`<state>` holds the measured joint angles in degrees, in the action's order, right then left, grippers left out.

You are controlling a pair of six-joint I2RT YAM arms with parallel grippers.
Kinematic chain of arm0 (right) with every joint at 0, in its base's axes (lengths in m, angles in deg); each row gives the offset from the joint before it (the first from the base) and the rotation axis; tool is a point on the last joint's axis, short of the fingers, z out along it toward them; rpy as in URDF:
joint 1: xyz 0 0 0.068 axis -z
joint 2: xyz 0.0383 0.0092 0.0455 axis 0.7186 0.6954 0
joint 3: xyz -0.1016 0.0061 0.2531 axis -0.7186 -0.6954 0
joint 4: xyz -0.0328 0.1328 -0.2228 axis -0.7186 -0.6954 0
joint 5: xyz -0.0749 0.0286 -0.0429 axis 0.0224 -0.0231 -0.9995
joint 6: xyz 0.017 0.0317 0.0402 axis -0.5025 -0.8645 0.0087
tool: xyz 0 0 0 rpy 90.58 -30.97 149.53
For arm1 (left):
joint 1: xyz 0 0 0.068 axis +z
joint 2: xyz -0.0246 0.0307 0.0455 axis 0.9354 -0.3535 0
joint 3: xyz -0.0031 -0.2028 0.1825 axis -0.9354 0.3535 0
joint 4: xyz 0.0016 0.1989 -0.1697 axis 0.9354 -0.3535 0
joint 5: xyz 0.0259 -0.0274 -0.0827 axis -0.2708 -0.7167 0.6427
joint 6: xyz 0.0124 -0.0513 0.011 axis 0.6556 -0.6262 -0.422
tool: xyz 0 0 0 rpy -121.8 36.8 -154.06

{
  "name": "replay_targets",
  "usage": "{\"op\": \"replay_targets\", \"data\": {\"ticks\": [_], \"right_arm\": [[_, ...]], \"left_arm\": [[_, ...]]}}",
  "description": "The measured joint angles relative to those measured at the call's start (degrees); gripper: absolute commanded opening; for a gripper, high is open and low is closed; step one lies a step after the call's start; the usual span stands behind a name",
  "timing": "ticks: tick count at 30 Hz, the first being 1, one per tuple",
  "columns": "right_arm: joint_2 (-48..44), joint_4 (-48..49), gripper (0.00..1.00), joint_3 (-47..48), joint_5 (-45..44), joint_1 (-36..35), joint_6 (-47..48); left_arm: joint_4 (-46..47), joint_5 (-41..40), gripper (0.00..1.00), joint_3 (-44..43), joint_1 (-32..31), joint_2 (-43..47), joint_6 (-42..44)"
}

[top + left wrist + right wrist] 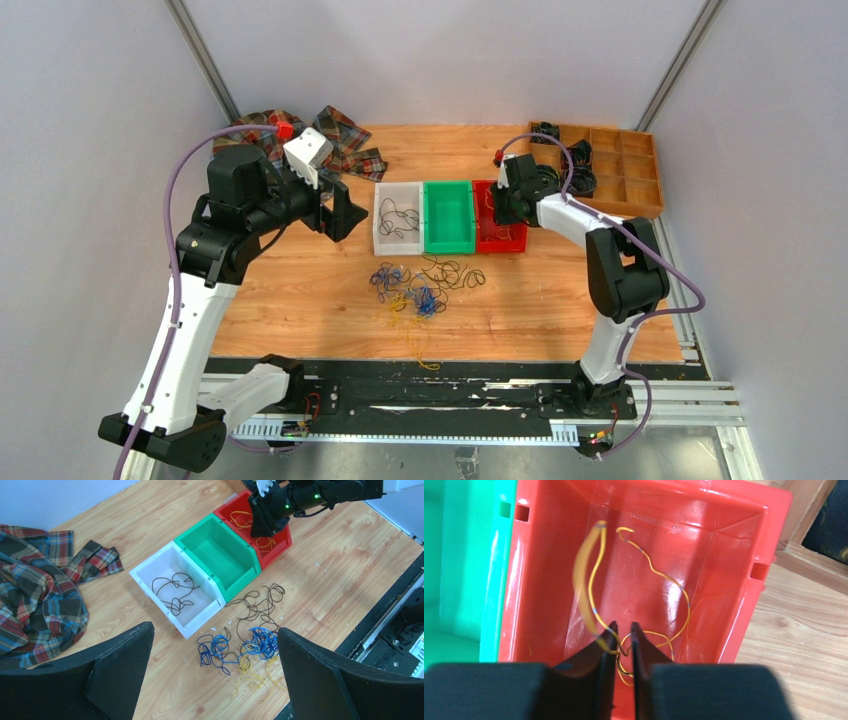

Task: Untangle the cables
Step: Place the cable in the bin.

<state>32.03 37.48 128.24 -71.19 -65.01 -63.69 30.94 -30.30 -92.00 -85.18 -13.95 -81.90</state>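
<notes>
So the pile of thin, hair-fine cables (pixel 260 642) in blue, black and yellow-orange is sitting loose on the wooden table (pixel 300 310), just in front of a row of three plastic bins. It's only partly sorted: two blue clumps, a black squiggle behind them, and yellow strands trailing toward the near edge. The white bin (pixel 152 557) on the left already has a looping black wire (pixel 172 587) in it, the green bin (pixel 220 550) in the middle has nothing inside, and the red bin (pixel 734 540) on the right holds a couple of yellow wires (pixel 581 585). The right gripper (pixel 624 627) is down inside that red bin with its jaws cracked just a sliver apart. A yellow strand crosses right at the tips and one loop looks motion-blurred, so I read this as the drop-off step, wire being let go. Can't swear it's fully free of the fingers, though. The left gripper (pixel 215 632) is hanging above the table just left of the white bin, spread wide with nothing in it. Further out there's a crumpled plaid shirt (pixel 40 590) at the far left and a compartmented wooden tray (pixel 620 165) at the far right. Next move, I'd guess: lift the right arm clear of the red bin without dragging the yellow wire out, then pinch a single strand from the tangle. The blue ones look knotted, so a slow pull is called for.
</notes>
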Motion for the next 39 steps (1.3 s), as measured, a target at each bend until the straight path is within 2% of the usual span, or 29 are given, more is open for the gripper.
{"op": "replay_targets", "data": {"ticks": [4, 11, 19, 24, 31, 38, 39], "right_arm": [[0.31, -1.88, 0.37, 0.31, 0.24, 0.0, -0.31], [-1.79, -4.31, 0.41, 0.87, 0.17, 0.0, -0.39], [-9.11, -5.4, 0.41, 2.51, 1.09, 0.0, 0.24], [-9.44, -5.27, 0.4, 2.54, 2.14, 0.0, 0.5], [-5.99, -5.49, 0.29, 3.52, 2.08, 0.0, 0.42], [-3.93, -4.63, 0.02, 3.08, 1.95, 0.0, -0.17], [-4.09, -3.96, 0.01, 2.29, 1.95, 0.0, -0.35]], "left_arm": [[0.0, 0.0, 0.98, -0.02, 0.0, 0.0, 0.2], [-0.39, 0.0, 0.98, -0.9, 0.0, -0.2, 0.83], [-0.48, 0.0, 0.98, -1.86, 0.0, -0.31, 1.27], [-0.52, 0.04, 0.98, -2.19, 0.0, -0.31, 1.31], [-0.87, 0.02, 0.98, -2.19, 0.0, -0.31, 1.95], [-0.9, 0.0, 0.98, -2.19, 0.0, -0.31, 2.54], [-0.9, 0.0, 0.98, -2.19, 0.0, -0.31, 2.56]]}}
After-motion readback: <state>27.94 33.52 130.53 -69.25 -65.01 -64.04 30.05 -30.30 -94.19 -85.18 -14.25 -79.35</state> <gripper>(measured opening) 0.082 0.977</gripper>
